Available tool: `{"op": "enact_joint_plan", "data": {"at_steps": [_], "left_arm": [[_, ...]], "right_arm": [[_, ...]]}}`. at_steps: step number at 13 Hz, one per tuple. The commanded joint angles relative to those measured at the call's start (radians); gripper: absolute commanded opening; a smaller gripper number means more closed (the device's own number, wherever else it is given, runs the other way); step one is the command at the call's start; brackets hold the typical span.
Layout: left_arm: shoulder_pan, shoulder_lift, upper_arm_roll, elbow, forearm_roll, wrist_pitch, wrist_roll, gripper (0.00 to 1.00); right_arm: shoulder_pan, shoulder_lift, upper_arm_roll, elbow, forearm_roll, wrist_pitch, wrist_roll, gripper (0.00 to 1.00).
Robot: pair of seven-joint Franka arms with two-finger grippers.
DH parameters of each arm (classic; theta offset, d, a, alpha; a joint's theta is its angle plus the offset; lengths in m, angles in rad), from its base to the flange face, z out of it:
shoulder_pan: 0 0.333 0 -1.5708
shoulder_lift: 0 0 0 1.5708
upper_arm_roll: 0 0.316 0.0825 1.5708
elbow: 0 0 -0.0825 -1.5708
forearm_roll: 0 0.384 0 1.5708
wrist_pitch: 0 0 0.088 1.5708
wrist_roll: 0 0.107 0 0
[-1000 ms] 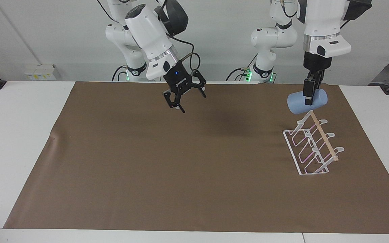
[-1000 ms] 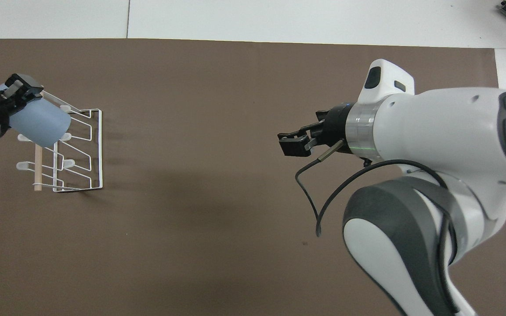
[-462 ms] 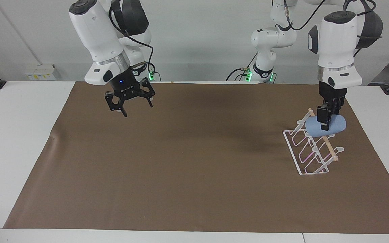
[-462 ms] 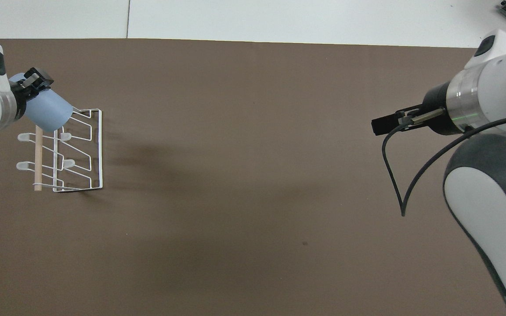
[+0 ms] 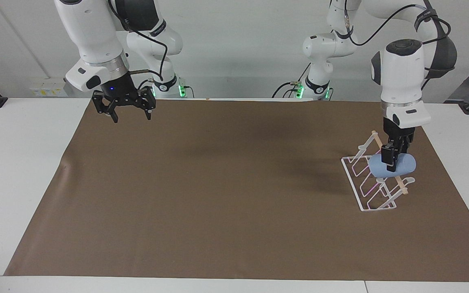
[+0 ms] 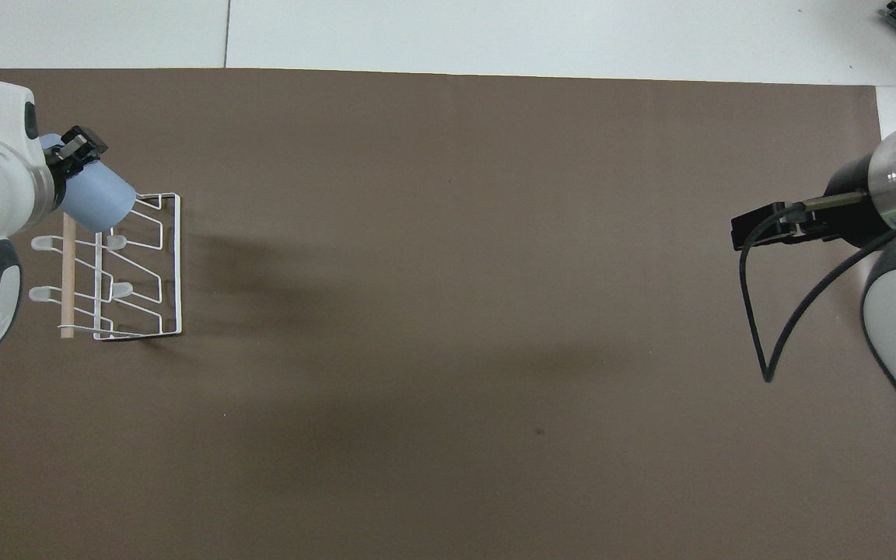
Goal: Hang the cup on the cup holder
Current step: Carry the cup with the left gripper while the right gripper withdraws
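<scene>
The light-blue cup lies on its side, tilted, with my left gripper shut on it from above. It is held over the cup holder, a white wire rack with a wooden rod, at the left arm's end of the mat. The cup hangs above the rod. I cannot tell whether a prong is inside the cup. My right gripper hangs open and empty over the mat's edge at the right arm's end.
A brown mat covers most of the white table. A black cable loops down from the right wrist. Nothing else stands on the mat.
My left gripper has carried the cup down from above the rack's end toward its prongs. The right arm has swung away from the table's middle toward its own end.
</scene>
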Motion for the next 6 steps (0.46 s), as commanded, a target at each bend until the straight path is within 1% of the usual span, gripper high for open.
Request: {"op": "enact_joint_plan", "data": {"at_steps": [1,2,4,5,6], "left_arm": [[0.007,0.005,-0.003,-0.034,0.056,0.048,-0.034,0.0],[0.008,0.011,-0.003,-0.034,0.075,0.055,-0.037,0.0],[0.007,0.012,-0.003,-0.037,0.08,0.057,-0.05,0.0],[0.007,0.012,-0.003,-0.044,0.08,0.057,-0.052,0.0],[0.005,0.012,-0.003,-0.054,0.082,0.064,-0.064,0.0]], "right_arm": [[0.028,-0.001,-0.08,0.05,-0.007,-0.061,-0.004,1.0],[0.028,-0.003,-0.108,0.051,-0.006,-0.065,-0.021,1.0],[0.034,-0.006,-0.19,0.041,0.013,-0.053,-0.073,1.0],[0.038,-0.021,-0.227,0.021,0.037,-0.047,-0.081,1.0],[0.04,-0.032,-0.241,-0.008,0.048,-0.047,-0.08,1.0]]}}
